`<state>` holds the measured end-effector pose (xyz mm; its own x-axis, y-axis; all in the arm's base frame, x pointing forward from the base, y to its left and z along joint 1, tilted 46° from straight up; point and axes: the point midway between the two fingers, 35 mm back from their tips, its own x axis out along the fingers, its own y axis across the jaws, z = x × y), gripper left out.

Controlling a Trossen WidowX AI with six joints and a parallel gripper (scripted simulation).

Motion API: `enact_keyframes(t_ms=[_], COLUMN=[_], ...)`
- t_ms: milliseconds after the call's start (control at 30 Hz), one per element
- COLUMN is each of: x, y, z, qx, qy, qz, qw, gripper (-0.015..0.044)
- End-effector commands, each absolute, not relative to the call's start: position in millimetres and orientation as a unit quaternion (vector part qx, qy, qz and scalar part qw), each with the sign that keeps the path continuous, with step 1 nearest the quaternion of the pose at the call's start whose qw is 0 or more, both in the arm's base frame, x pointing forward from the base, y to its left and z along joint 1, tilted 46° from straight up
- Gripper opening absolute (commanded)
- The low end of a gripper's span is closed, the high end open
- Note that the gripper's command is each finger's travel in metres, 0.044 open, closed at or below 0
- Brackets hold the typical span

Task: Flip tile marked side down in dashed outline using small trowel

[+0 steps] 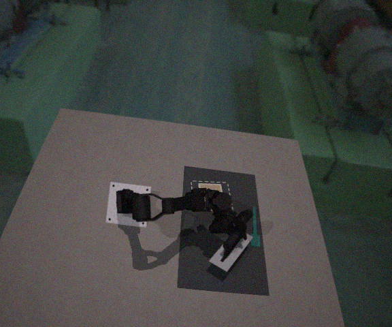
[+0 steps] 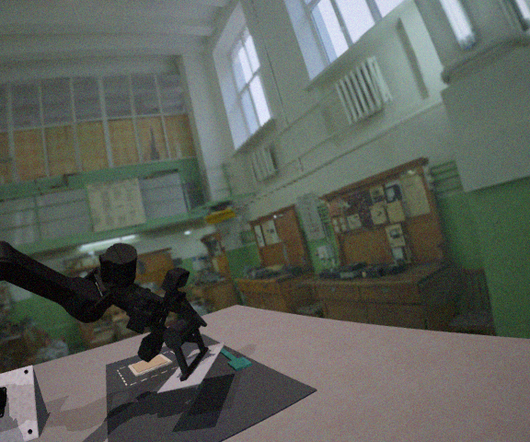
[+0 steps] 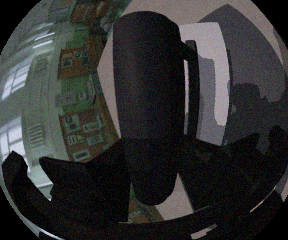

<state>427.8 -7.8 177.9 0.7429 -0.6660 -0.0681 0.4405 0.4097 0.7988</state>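
My gripper (image 1: 234,236) (image 2: 185,331) (image 3: 150,135) is shut on the thick black handle of the trowel. The trowel's pale rectangular blade (image 1: 229,259) (image 2: 170,382) (image 3: 221,75) hangs level or nearly level above the mat, with its shadow apart from it. The tile (image 1: 210,187) (image 2: 151,365) lies flat inside the dashed outline (image 1: 209,181) (image 2: 121,377), a tan patch with a cream border facing up. In the top view the arm covers part of the tile and outline. The trowel is off to one side of the tile and not touching it.
The dark mat (image 1: 224,285) (image 2: 265,389) lies on the pinkish table (image 1: 84,281) (image 2: 398,380). A teal flat-ended tool (image 1: 255,240) (image 2: 239,363) lies near the mat's outer edge, close beside the blade in the top view. The arm's white base plate (image 1: 111,207) (image 2: 22,404) is beyond the opposite mat edge.
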Motion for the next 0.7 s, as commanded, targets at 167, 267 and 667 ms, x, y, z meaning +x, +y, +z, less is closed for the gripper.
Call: enact_keyframes(t_ms=[167,267,667], x=[424.2,419.6,392.0], y=[-42.9,-56.4,-103.4], z=[204.7,210.8,220.6], qx=[0.455,0.464,0.498], qy=[-0.249,-0.288,-0.42], qz=[-0.367,-0.381,-0.425], qw=[0.772,0.746,0.629], gripper=[0.0,0.0,0.0])
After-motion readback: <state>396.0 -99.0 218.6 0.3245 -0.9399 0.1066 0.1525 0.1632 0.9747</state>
